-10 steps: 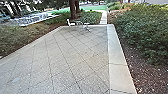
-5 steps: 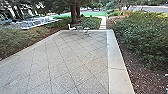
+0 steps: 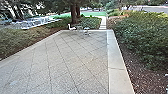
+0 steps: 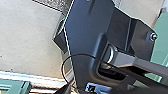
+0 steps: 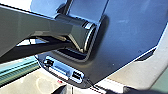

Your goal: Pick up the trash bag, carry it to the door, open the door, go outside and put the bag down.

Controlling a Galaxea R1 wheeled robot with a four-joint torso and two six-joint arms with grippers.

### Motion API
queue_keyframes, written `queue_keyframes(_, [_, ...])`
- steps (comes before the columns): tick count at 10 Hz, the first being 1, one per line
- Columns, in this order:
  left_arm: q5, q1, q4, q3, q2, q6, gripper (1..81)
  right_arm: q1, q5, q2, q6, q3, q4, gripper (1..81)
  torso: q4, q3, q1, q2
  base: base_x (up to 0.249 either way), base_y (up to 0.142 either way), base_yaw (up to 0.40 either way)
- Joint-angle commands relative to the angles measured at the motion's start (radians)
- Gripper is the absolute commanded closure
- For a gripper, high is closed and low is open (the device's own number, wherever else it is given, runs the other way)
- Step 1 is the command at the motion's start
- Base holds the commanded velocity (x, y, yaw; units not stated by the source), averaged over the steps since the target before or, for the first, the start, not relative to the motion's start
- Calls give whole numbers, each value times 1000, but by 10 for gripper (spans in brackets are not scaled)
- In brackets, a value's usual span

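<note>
I cannot tell where the trash bag is, nor whether either pincer is wide, narrow or holding it. Close to the robot's body, the left wrist view has a green frame (image 4: 15,85) beside a pale strip (image 4: 43,80), perhaps part of the doorway. Ahead lies paving (image 3: 75,60), outdoors, so opening the door and going out look done; setting the bag down probably remains, though that cannot be confirmed. The paving gives wide open room forward. A smooth concrete border (image 3: 116,57) edges it on the right, with mulch (image 3: 147,80) and dense shrubs (image 3: 145,37) beyond; low planting (image 3: 22,38) bounds the left. At the far edge stands a white chair (image 3: 72,27), near a tree trunk (image 3: 74,15).
</note>
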Motion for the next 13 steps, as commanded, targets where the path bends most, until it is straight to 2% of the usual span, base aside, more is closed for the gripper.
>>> queue_keyframes(1, [72,12,11,-5,9,44,10,11,-66,10,2,10,6,10,0,0,0,0,0,0,0])
queue_keyframes(2, [70,32,11,-5,23,72,10,9,-66,10,6,10,5,10,-49,0,0,0,0,0,0])
queue_keyframes(3, [70,54,11,-7,43,100,10,11,-66,10,9,12,5,10,-80,0,0,0,0,0,0])
queue_keyframes(4, [70,71,11,-7,57,133,10,9,-66,10,9,12,5,10,-101,22,0,0,0,0,0])
queue_keyframes(5, [70,82,11,-13,70,164,10,11,-57,10,9,12,6,10,-117,27,0,0,0,0,0])
queue_keyframes(6, [70,91,11,-28,83,181,10,11,-55,10,9,12,6,10,-81,7,0,0,0,0,0])
queue_keyframes(7, [49,97,11,-55,103,186,10,14,-51,9,9,9,5,10,-98,10,0,0,0,0,0])
queue_keyframes(8, [-24,106,13,-82,130,193,10,19,-35,9,9,6,5,10,-107,12,0,0,0,0,0])
queue_keyframes(9, [-103,109,11,-111,159,192,10,28,-35,9,9,6,5,10,-106,12,0,0,0,0,0])
queue_keyframes(10, [-142,111,7,-129,176,192,10,40,-35,9,9,6,3,10,-106,12,0,0,0,0,0])
queue_keyframes(12, [-203,109,7,-132,196,183,10,40,-32,12,-1,6,-6,10,-106,12,0,0,0,0,0])
queue_keyframes(13, [-208,109,2,-132,198,181,10,42,-14,12,-1,7,-8,10,-106,12,0,0,0,0,0])
